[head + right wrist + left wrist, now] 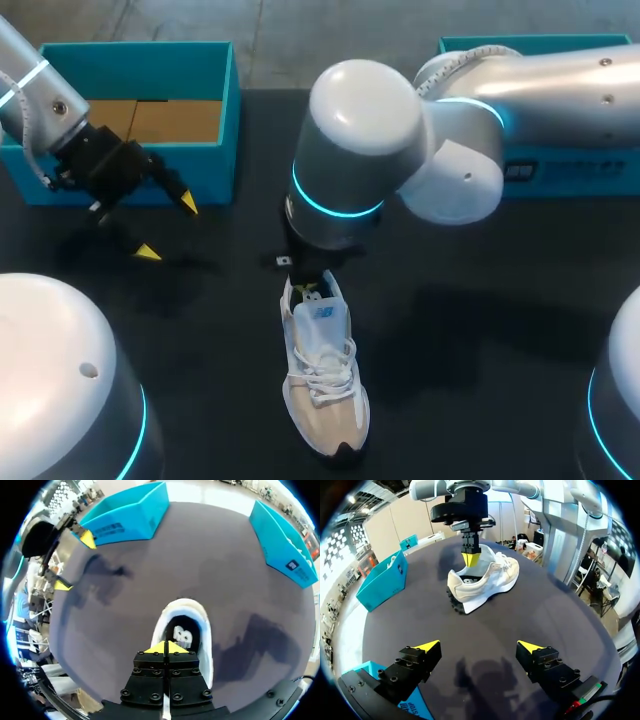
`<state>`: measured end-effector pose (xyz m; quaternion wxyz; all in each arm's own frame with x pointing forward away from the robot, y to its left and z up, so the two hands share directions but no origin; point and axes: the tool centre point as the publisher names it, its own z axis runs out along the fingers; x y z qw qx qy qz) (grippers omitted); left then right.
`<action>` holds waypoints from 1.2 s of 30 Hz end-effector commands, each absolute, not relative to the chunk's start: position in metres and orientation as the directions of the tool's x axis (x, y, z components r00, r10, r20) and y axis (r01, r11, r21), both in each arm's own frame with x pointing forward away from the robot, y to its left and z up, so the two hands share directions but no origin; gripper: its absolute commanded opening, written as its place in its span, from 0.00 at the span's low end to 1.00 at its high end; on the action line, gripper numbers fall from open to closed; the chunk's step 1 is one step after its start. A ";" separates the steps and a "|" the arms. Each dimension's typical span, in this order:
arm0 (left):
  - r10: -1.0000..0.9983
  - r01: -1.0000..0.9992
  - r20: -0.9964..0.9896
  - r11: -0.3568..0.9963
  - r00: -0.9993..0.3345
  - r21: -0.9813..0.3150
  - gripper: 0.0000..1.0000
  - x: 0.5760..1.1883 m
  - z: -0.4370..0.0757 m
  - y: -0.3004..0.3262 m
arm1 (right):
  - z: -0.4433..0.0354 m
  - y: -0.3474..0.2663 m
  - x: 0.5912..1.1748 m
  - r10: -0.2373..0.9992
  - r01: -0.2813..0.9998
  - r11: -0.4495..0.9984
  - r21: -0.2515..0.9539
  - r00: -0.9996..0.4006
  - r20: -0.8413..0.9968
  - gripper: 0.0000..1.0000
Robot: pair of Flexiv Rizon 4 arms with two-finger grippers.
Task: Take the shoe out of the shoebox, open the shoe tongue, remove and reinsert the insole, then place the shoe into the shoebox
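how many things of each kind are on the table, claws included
teal shoeboxes: 2
white shoe: 1
claws, left claw and right claw: 2
total: 5

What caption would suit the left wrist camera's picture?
Open left fingers frame the right arm's closed fingers at a white shoe's opening on the dark table.

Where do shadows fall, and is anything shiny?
Head view: soft shadows lie on the table under the left gripper and right of the shoe; the right arm gleams. Left wrist view: faint shadows between that gripper's fingers. Right wrist view: dark patches beside shoe and left gripper.
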<state>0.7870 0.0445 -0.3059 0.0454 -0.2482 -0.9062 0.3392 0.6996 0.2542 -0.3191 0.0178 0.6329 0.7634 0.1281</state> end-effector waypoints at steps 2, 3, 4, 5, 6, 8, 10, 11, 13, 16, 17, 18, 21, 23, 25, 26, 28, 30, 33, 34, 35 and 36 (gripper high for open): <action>0.482 0.420 -0.085 0.648 -0.872 -0.635 1.00 0.787 -0.306 0.045 | -0.323 0.260 0.701 0.979 0.957 0.171 0.236 -0.191 0.066 0.00; 0.482 0.420 -0.085 0.648 -0.872 -0.635 1.00 0.787 -0.306 0.045 | -0.324 0.258 0.702 0.981 0.958 0.172 0.232 -0.188 0.049 0.00; 0.482 0.420 -0.085 0.648 -0.872 -0.635 1.00 0.787 -0.306 0.045 | -0.326 0.257 0.704 0.981 0.958 0.170 0.232 -0.186 0.048 0.00; 0.482 0.420 -0.085 0.648 -0.872 -0.635 1.00 0.787 -0.306 0.045 | -0.327 0.256 0.706 0.981 0.956 0.170 0.238 -0.187 0.048 0.00; 0.482 0.420 -0.085 0.648 -0.872 -0.635 1.00 0.787 -0.306 0.045 | -0.329 0.255 0.708 0.984 0.958 0.167 0.232 -0.177 0.022 0.00; 0.482 0.420 -0.085 0.648 -0.872 -0.635 1.00 0.787 -0.306 0.045 | -0.333 0.252 0.711 0.984 0.957 0.166 0.236 -0.177 0.026 0.00; 0.482 0.420 -0.085 0.648 -0.872 -0.635 1.00 0.787 -0.306 0.045 | -0.336 0.250 0.714 0.987 0.960 0.155 0.233 -0.160 0.001 0.00; 0.482 0.420 -0.085 0.648 -0.872 -0.635 1.00 0.787 -0.306 0.045 | -0.337 0.249 0.715 0.987 0.958 0.157 0.238 -0.162 0.002 0.00; 0.482 0.420 -0.085 0.648 -0.872 -0.635 1.00 0.787 -0.306 0.045 | -0.339 0.247 0.717 0.989 0.962 0.148 0.228 -0.144 -0.036 0.00; 0.482 0.420 -0.085 0.648 -0.872 -0.635 1.00 0.787 -0.306 0.045 | -0.343 0.244 0.720 0.990 0.964 0.143 0.223 -0.135 -0.050 0.00; 0.482 0.420 -0.085 0.648 -0.872 -0.635 1.00 0.787 -0.306 0.045 | -0.344 0.243 0.721 0.990 0.964 0.143 0.224 -0.135 -0.052 0.00; 0.482 0.420 -0.085 0.648 -0.872 -0.635 1.00 0.787 -0.306 0.045 | -0.345 0.241 0.721 0.989 0.964 0.142 0.225 -0.131 -0.061 0.00; 0.482 0.420 -0.085 0.648 -0.872 -0.635 1.00 0.787 -0.306 0.045 | -0.349 0.237 0.724 0.989 0.966 0.141 0.217 -0.129 -0.069 0.00; 0.482 0.420 -0.085 0.648 -0.872 -0.635 1.00 0.787 -0.306 0.045 | -0.351 0.237 0.726 0.989 0.967 0.140 0.211 -0.126 -0.076 0.00; 0.482 0.420 -0.085 0.648 -0.872 -0.635 1.00 0.787 -0.306 0.045 | -0.354 0.236 0.727 0.989 0.968 0.140 0.209 -0.126 -0.079 0.00; 0.482 0.420 -0.085 0.648 -0.872 -0.635 1.00 0.787 -0.306 0.045 | -0.356 0.235 0.728 0.989 0.968 0.138 0.209 -0.122 -0.083 0.00; 0.482 0.420 -0.085 0.648 -0.872 -0.635 1.00 0.787 -0.306 0.045 | -0.358 0.235 0.730 0.989 0.970 0.133 0.204 -0.117 -0.087 0.00; 0.482 0.420 -0.085 0.648 -0.872 -0.635 1.00 0.787 -0.306 0.045 | -0.362 0.233 0.732 0.989 0.973 0.124 0.193 -0.106 -0.103 0.00; 0.482 0.420 -0.085 0.648 -0.872 -0.635 1.00 0.787 -0.306 0.045 | -0.365 0.232 0.734 0.988 0.975 0.118 0.188 -0.096 -0.122 0.00; 0.482 0.420 -0.085 0.648 -0.872 -0.635 1.00 0.787 -0.306 0.045 | -0.366 0.231 0.735 0.987 0.975 0.118 0.186 -0.095 -0.126 0.00; 0.482 0.420 -0.085 0.648 -0.872 -0.635 1.00 0.787 -0.306 0.045 | -0.367 0.231 0.736 0.988 0.975 0.120 0.187 -0.098 -0.123 0.00; 0.482 0.420 -0.085 0.648 -0.872 -0.635 1.00 0.787 -0.306 0.045 | -0.367 0.230 0.736 0.988 0.975 0.121 0.188 -0.099 -0.122 0.00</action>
